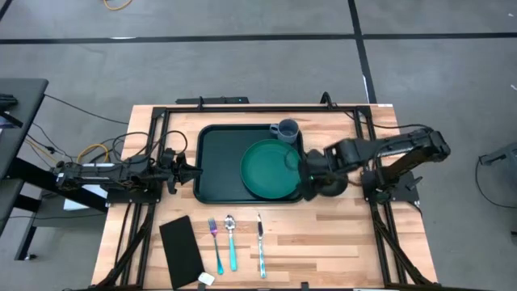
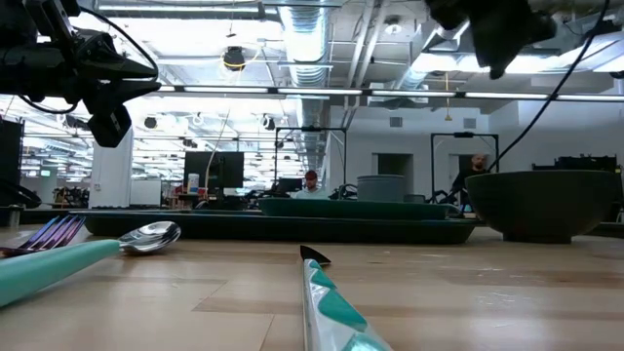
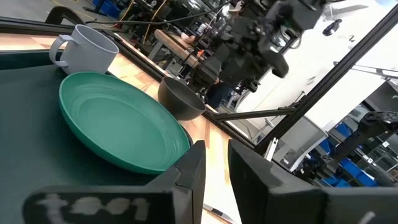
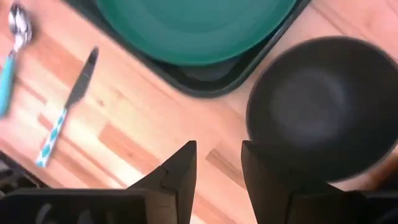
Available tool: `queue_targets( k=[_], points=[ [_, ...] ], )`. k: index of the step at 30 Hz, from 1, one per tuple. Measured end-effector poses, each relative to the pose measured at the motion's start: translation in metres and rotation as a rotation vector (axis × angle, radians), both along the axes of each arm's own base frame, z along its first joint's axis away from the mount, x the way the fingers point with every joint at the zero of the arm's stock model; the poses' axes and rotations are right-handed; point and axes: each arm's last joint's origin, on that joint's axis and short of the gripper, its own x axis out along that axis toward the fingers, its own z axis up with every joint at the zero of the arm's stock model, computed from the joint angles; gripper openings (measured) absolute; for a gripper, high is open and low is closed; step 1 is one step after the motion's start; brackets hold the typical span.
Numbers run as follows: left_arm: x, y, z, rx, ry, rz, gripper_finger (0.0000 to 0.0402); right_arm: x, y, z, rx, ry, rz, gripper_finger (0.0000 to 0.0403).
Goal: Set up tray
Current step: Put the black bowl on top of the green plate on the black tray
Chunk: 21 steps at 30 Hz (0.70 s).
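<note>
The dark green tray lies at the table's far middle. On it rests a round green plate, with a grey mug at its far right corner. A dark bowl stands on the wood just right of the tray's near right corner. My right gripper hovers open above the wood beside the bowl and that corner, touching nothing. My left gripper is open and waits just off the tray's left edge.
On the near part of the table lie a black napkin, a fork, a spoon and a knife, side by side, with a small white item by the near edge. Black frame rails border the table.
</note>
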Motion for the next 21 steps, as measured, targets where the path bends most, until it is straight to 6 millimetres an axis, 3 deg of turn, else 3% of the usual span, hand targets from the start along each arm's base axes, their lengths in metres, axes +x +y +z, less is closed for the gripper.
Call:
queue_targets(
  k=[9, 21],
  points=[
    [0.001, 0.0, -0.002, 0.003, 0.02, 0.0, 0.0057, 0.01, 0.023, -0.03, -0.074, 0.181, 0.104, 0.0119],
    [0.003, 0.0, -0.004, 0.002, 0.05, -0.006, 0.0057, 0.038, 0.029, -0.088, -0.131, 0.43, 0.228, 0.0119]
  ],
)
